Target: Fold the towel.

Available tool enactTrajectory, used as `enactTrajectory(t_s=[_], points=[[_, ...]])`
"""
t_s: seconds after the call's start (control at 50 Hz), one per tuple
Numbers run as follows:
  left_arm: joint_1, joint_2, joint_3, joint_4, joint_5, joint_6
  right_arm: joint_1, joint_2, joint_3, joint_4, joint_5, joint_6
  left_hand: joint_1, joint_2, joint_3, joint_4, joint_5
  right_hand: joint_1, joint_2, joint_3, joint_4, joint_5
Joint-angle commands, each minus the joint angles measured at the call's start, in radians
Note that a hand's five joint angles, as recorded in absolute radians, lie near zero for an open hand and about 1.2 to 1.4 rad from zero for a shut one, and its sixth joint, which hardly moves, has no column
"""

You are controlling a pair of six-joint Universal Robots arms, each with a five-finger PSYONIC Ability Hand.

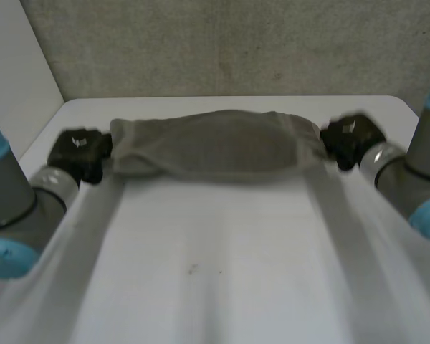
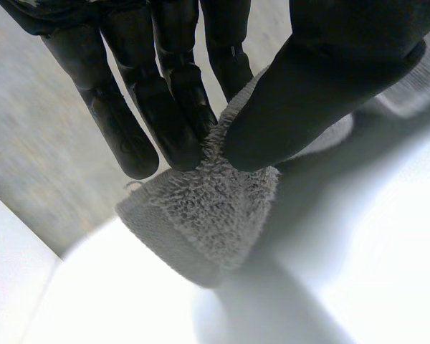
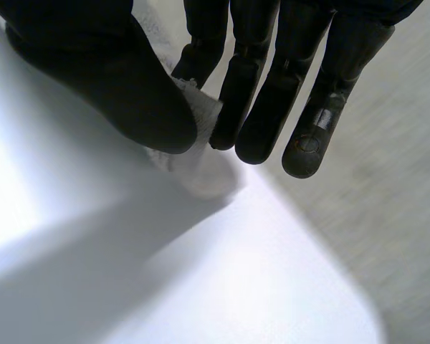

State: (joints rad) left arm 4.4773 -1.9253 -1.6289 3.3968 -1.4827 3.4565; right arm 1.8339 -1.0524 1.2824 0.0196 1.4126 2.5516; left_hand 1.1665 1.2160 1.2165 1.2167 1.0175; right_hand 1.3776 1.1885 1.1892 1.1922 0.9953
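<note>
The grey terry-cloth towel [image 1: 215, 143] lies stretched crosswise over the far part of the flat white table [image 1: 215, 272], close to the speckled grey wall [image 1: 236, 43] behind the table's far edge. The towel spans the gap between the two hands, one short end at each. Its middle section bulges and sags slightly, with a rounded near edge. The left hand [image 1: 79, 152] is at the towel's left end. In the left wrist view, its straight fingers [image 2: 175, 107] press one face of the looped cloth and the thumb [image 2: 308, 100] presses the opposite face, so the hand is pinching that end. A bunched fold of the cloth protrudes past the fingertips, above the table surface. The right hand [image 1: 347, 137] is at the towel's right end. In the right wrist view, its thumb [image 3: 122, 79] closes toward the fingers [image 3: 269, 107], and a small bunch of cloth is gripped between them, so this hand too is grasping the towel. The left arm [image 1: 18, 208] and the right arm [image 1: 416, 179], both grey with light-blue caps, reach forward along the left and right sides of the table. From the head view it cannot be told whether the middle of the towel touches the table.
</note>
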Motion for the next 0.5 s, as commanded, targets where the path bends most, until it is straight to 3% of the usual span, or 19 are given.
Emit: enactTrajectory(t_s=[0.02,0.14,0.26,0.3,0.34,0.5], points=[[0.016,-0.003,-0.179,0.133,0.004,0.091,-0.031,0.081,0.138,0.011,0.003,-0.054,0.230,0.180,0.180,0.180,0.204,0.019,0.208,0.207,0.204,0.226],[0.046,0.005,-0.203,0.147,0.005,0.124,-0.051,0.086,0.160,-0.013,-0.027,-0.013,0.230,0.180,0.180,0.180,0.204,0.019,0.208,0.207,0.204,0.226],[0.062,0.014,-0.198,0.147,0.004,0.122,-0.076,0.083,0.164,-0.049,-0.061,0.131,0.230,0.180,0.180,0.180,0.204,0.019,0.208,0.207,0.204,0.226],[0.065,0.020,-0.197,0.147,0.004,0.122,-0.077,0.083,0.166,-0.050,-0.067,0.154,0.230,0.180,0.180,0.180,0.204,-0.083,0.106,0.105,0.102,0.125],[0.076,0.034,-0.197,0.148,0.004,0.121,-0.077,0.081,0.186,-0.070,-0.095,0.165,0.230,0.180,0.180,0.180,0.204,-0.417,-0.228,-0.228,-0.231,-0.209],[0.083,0.035,-0.195,0.150,0.004,0.119,-0.084,0.077,0.244,-0.162,-0.135,0.162,0.230,0.180,0.180,0.180,0.204,-0.728,-0.539,-0.540,-0.543,-0.521]])
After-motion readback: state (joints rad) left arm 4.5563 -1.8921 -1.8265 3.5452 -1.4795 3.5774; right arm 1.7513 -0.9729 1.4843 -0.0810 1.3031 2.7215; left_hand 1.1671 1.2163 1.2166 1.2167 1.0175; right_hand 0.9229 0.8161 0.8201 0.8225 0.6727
